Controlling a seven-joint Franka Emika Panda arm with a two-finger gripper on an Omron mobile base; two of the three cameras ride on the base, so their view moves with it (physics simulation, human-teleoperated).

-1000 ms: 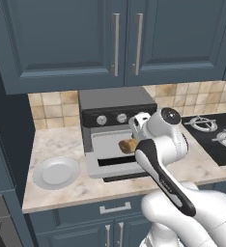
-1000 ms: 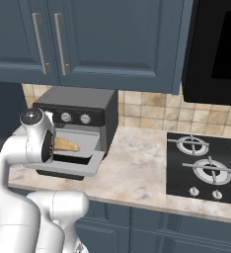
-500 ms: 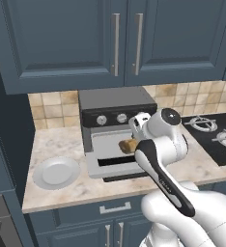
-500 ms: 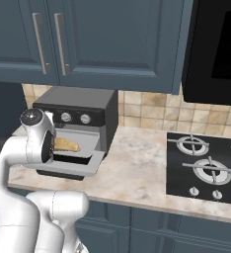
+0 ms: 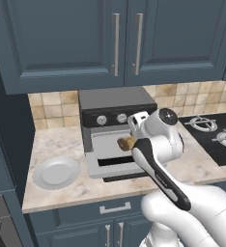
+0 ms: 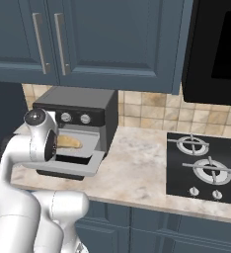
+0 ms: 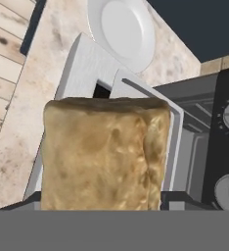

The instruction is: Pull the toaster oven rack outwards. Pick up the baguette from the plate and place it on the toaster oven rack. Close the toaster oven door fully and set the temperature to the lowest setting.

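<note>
The boxy toaster oven (image 5: pixel 116 103), dark grey on top with a black control strip and round silver knobs (image 5: pixel 101 119), stands at the back of the beige marble counter (image 5: pixel 57 144) against the tiled wall. Its light grey, window-framed door (image 5: pixel 112 167) lies folded down flat toward the counter's front edge, and the thin pale grey rack (image 6: pixel 86 144) is drawn out of the cavity above it. The short tan-brown baguette (image 7: pixel 104 153) with its golden crust is in front of the oven mouth over the rack; in the right base view it stretches across the rack's left part (image 6: pixel 68 142), in the left base view one end shows beside the white arm (image 5: pixel 126 143). The two-finger gripper (image 5: pixel 132 137) sits at that end with its jaws closed on the bread, holding it. The round white-grey plate (image 5: pixel 56 172) with a shallow rim sits bare near the counter's left front corner, just beside the lowered door. A black gas hob (image 6: pixel 205 166) takes up the counter's right end.
</note>
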